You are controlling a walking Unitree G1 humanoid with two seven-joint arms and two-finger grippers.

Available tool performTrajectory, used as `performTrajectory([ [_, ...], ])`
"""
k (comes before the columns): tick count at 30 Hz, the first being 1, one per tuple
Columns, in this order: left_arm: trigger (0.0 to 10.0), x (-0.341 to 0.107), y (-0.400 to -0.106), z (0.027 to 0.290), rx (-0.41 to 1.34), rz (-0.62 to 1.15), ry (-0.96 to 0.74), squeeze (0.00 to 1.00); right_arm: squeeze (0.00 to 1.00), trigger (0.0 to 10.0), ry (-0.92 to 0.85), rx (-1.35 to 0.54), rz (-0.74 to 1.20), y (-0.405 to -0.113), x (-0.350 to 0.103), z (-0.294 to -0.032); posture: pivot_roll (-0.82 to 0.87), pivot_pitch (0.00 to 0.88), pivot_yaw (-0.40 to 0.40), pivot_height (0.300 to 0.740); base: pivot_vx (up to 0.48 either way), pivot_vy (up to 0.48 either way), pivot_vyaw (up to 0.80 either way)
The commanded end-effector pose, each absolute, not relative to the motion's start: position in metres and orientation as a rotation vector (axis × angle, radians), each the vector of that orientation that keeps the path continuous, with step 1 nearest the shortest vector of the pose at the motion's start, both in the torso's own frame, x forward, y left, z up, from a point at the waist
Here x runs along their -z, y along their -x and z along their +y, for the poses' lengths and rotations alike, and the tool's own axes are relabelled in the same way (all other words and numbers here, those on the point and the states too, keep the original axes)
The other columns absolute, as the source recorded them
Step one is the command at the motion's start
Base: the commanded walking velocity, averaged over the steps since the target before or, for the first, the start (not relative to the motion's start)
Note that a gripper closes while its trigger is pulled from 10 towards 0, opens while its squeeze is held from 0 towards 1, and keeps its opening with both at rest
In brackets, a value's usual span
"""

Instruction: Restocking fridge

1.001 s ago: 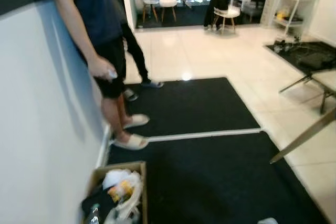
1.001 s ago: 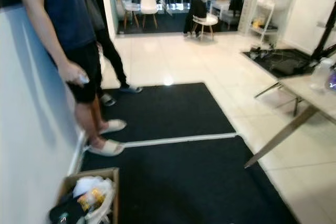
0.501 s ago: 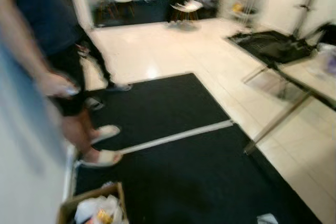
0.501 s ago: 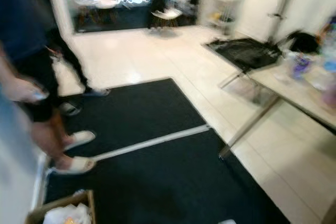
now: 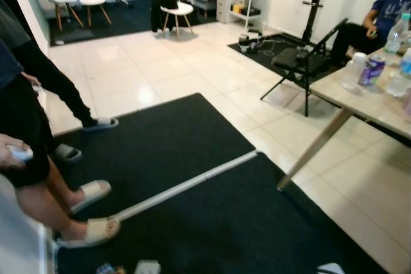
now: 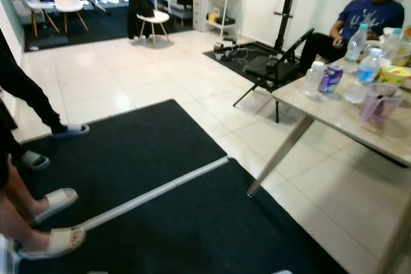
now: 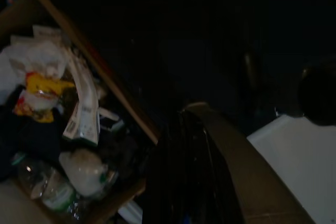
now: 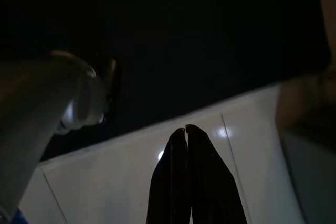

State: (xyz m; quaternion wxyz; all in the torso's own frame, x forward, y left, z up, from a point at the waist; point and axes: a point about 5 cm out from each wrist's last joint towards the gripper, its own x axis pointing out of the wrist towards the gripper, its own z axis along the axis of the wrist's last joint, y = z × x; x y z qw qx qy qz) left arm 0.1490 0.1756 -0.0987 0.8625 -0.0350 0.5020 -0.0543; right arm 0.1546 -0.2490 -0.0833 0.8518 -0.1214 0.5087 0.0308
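Observation:
In the dark left wrist view a cardboard box (image 7: 124, 106) lies open on the floor. It holds a yellow packet (image 7: 40, 91), white bags and a clear bottle (image 7: 48, 190). My left gripper (image 7: 181, 148) hangs beside the box as a dark shape. My right gripper (image 8: 185, 129) is shut with nothing in it, hanging over white tiles and black mat. A light table (image 6: 321, 112) on the right carries water bottles (image 6: 369, 68), a can (image 6: 331, 77) and a purple cup (image 6: 374, 104).
A person in sandals (image 5: 87, 230) stands at the left edge with a white object in hand (image 5: 19, 153); another person (image 5: 51, 81) stands behind. A white strip (image 5: 186, 184) joins two black mats. A folding chair (image 5: 308, 62) and a seated person (image 5: 385, 11) are beyond the table.
The camera has swung to the right. The box has slid off the lower left of the head views, and the table, chair and seated person have come into view.

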Motion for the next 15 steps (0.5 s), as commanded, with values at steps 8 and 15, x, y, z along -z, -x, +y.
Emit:
performTrajectory([
  [8, 10.0, 0.1012, -0.1426, 0.1747, 0.113, 1.073, 0.076, 0.0, 0.0, 10.0, 0.264, -0.076, 1.079, -0.1561, 0.0837, -0.2459, -0.1, 0.0, 0.014, 0.74, 0.315, 0.0, -0.33],
  [15, 10.0, 0.1012, -0.1429, 0.1743, 0.111, 1.072, 0.078, 0.0, 0.0, 10.0, 0.251, -0.068, 1.084, -0.1552, 0.0842, -0.2458, -0.1, 0.0, 0.013, 0.74, 0.314, 0.0, -0.8],
])
